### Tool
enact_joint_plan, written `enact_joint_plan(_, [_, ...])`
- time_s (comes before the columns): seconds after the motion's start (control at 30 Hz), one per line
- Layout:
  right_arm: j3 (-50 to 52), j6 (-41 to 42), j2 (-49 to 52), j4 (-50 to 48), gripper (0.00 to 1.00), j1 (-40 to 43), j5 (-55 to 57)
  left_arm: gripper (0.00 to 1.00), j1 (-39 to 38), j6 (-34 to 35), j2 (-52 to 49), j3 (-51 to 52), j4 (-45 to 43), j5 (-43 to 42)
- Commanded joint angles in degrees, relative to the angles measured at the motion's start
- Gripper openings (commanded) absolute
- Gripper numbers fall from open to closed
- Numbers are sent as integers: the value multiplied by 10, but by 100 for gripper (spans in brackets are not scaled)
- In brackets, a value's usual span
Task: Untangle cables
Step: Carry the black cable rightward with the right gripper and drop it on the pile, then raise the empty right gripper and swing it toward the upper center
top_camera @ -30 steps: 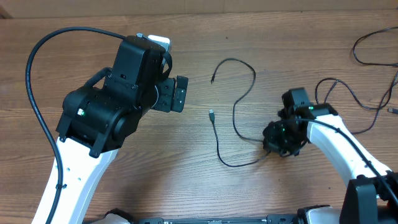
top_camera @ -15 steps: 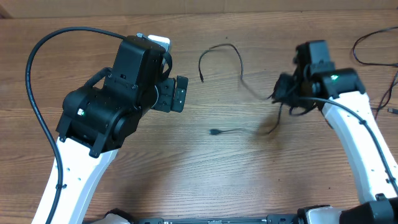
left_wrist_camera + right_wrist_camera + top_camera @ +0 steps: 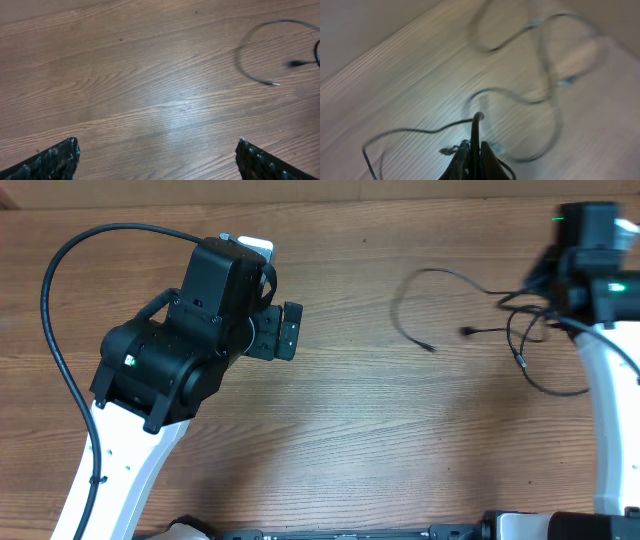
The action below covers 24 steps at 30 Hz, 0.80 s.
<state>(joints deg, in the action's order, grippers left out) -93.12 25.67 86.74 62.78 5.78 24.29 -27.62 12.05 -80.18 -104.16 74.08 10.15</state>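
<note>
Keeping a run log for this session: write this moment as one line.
right gripper: shut on cables | left gripper: open, holding nothing | cables: loose loops and plug ends over table, right side

Thin black cables (image 3: 511, 330) w/ poss. silver plug tip (image 3: 272, 83), brown wood-grain table (image 3: 380, 440), black studded fingers (image 3: 55, 160)

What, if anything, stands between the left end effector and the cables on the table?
Nothing visible does. In the left wrist view, only bare table separates the open left end effector from the nearest loop of the cables. The right end effector is shut on them farther along.
</note>
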Motion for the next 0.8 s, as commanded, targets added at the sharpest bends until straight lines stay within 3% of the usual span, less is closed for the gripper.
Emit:
enact_joint_plan(0.0, [-12, 32, -6, -10, 4, 87, 45, 100, 3, 4, -4, -3, -2, 7])
enact_joint_plan(0.23, [-12, 102, -6, -34, 5, 253, -14, 99, 3, 4, -4, -3, -2, 7])
enact_joint_plan(0.27, [-12, 106, -6, -38, 14, 276, -33, 100, 3, 4, -4, -3, -2, 7])
enact_joint_plan(0.3, [-12, 106, -6, -43, 16, 295, -51, 100, 3, 4, -4, -3, -2, 7])
enact_joint_plan(0.43, [-12, 106, -6, -63, 4, 366, -90, 99, 3, 4, -4, -3, -2, 7])
enact_joint_plan(0.6, [-12, 106, -4, -96, 4, 439, -116, 100, 3, 4, -4, -3, -2, 7])
enact_joint_plan(0.77, [-11, 102, 16, -96, 8, 451, -211, 100, 3, 4, -4, -3, -2, 7])
